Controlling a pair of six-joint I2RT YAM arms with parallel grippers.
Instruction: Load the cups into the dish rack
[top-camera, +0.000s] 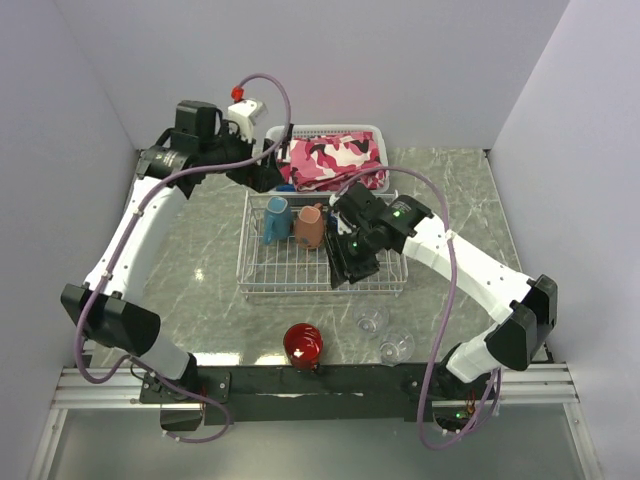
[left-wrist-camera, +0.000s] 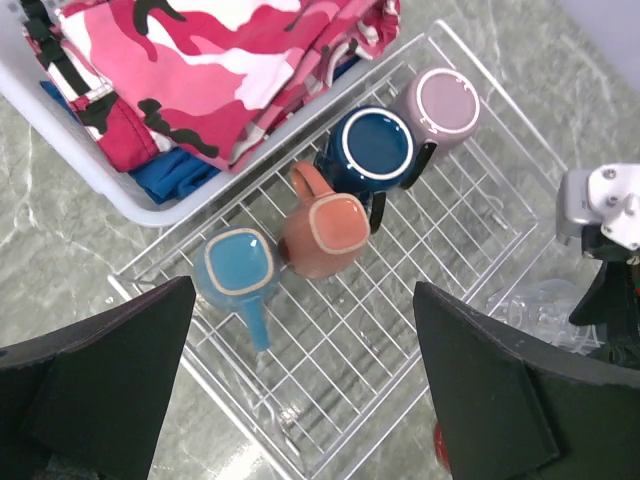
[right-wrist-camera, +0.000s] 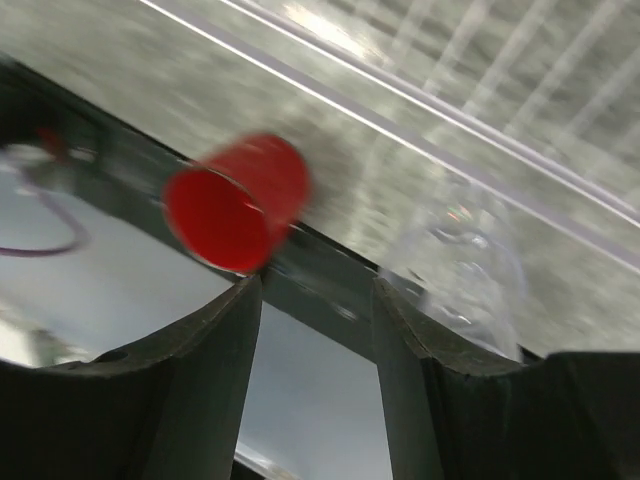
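Observation:
The white wire dish rack (top-camera: 322, 291) holds a teal mug (top-camera: 276, 220) and a terracotta mug (top-camera: 309, 226). The left wrist view looks down on the rack (left-wrist-camera: 420, 290), with teal (left-wrist-camera: 236, 265), terracotta (left-wrist-camera: 325, 232), navy (left-wrist-camera: 368, 150) and mauve (left-wrist-camera: 438, 105) mugs upside down in it. My left gripper (left-wrist-camera: 305, 400) hangs open high above the rack's back left (top-camera: 268, 178). My right gripper (top-camera: 345, 272) is over the rack's front, open and empty (right-wrist-camera: 315, 330). Past it lie a red mug (right-wrist-camera: 240, 200) and a clear glass (right-wrist-camera: 465, 270). On the table in front of the rack are the red mug (top-camera: 302, 344) and two glasses (top-camera: 370, 320), (top-camera: 396, 347).
A white slotted basket (top-camera: 372, 131) with pink camouflage cloth (top-camera: 330, 158) stands right behind the rack. The black rail with the arm bases (top-camera: 330, 380) runs along the near table edge, just in front of the red mug. Grey walls close in the left, back and right.

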